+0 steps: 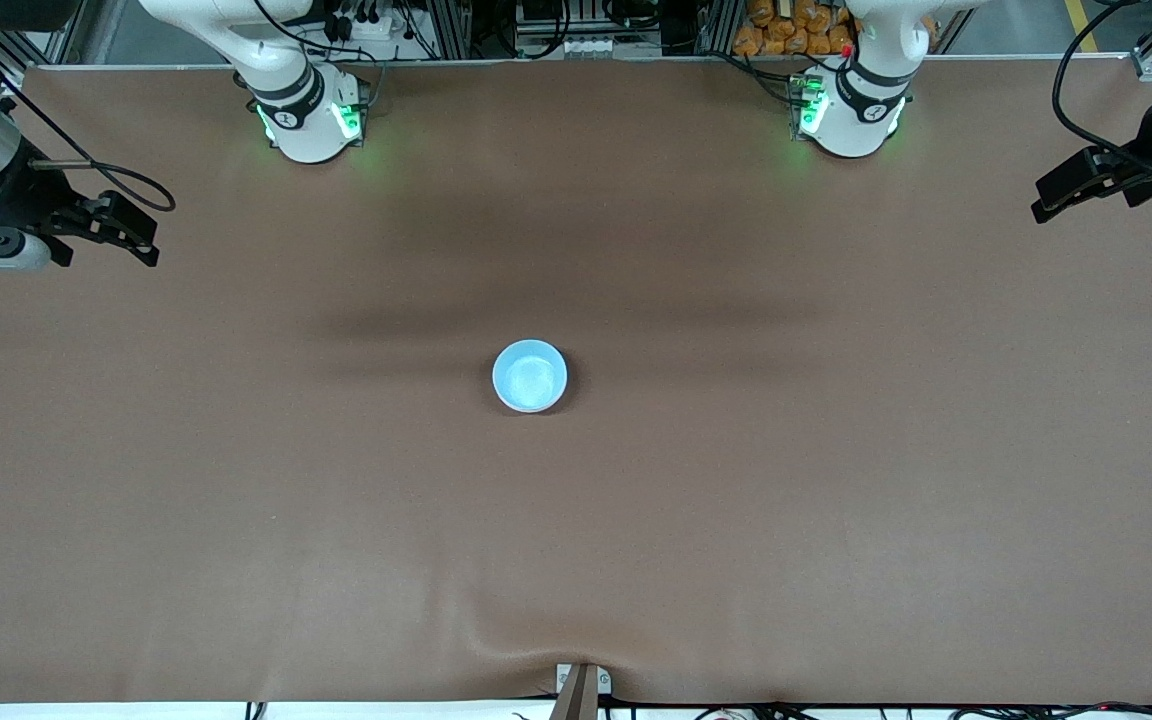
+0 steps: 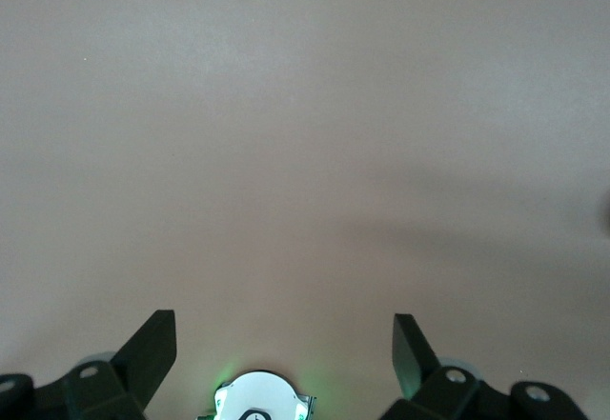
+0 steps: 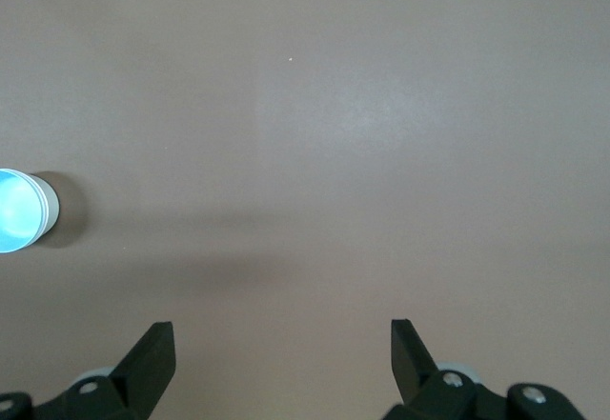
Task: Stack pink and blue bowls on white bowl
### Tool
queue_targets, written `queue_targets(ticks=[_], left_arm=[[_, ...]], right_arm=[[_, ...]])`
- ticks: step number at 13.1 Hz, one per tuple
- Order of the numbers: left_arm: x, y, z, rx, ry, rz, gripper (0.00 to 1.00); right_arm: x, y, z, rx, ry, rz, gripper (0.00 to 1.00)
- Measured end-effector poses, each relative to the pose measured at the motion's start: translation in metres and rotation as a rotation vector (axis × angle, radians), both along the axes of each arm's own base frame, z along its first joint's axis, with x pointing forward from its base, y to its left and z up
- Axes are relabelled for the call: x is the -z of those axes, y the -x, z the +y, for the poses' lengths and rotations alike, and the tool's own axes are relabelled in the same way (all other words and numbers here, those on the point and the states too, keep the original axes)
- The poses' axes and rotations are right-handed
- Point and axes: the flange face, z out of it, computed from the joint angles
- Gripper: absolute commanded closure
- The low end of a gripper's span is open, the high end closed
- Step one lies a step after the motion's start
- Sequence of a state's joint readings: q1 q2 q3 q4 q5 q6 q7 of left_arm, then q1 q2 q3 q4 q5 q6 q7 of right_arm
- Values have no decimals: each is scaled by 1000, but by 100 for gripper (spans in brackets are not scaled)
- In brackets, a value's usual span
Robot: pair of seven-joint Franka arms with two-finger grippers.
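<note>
1. We are reading the front view as a clock face, with the blue bowl [image 1: 530, 376] at the centre and twelve pointing toward the robots' bases. At about ten o'clock, the right gripper [image 1: 141, 242] is hanging over the right arm's end of the bench [image 1: 576, 560]. Its fingers [image 3: 152, 355] are standing wide apart and gripping nothing.

2. At the centre, the blue bowl is sitting upright on the bench, well apart from both grippers. In the right wrist view, a pale wall with a thin seam is showing under its blue rim. We are judging from this that it is nested on something, though we cannot tell on what. The pink bowl and the white bowl are not showing on their own anywhere.

3. We are expecting the blue bowl to handle as a light, stiff, smooth plastic piece. It will probably slip under a careless pinch and skate on the bench if nudged. We are judging the rim to be the best hold, with one finger inside the wall and one outside. A straight lift is also advisable, since nested bowls may come up together.

4. At about two o'clock, the left gripper [image 1: 1042, 206] is waiting over the left arm's end of the bench. Its fingers [image 2: 152, 355] are also spread open and empty.
</note>
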State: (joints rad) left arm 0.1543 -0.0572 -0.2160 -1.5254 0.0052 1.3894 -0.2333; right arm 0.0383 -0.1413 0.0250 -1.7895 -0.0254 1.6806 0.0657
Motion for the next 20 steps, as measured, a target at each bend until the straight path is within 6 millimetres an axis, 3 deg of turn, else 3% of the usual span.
queue_targets(ticks=[9, 20], left_arm=[[0, 0, 0, 0, 0, 1, 0], [3, -1, -2, 2, 20, 6, 0]], right_arm=[[-6, -5, 15, -33, 3, 2, 0], [-3, -12, 13, -29, 2, 10, 0]])
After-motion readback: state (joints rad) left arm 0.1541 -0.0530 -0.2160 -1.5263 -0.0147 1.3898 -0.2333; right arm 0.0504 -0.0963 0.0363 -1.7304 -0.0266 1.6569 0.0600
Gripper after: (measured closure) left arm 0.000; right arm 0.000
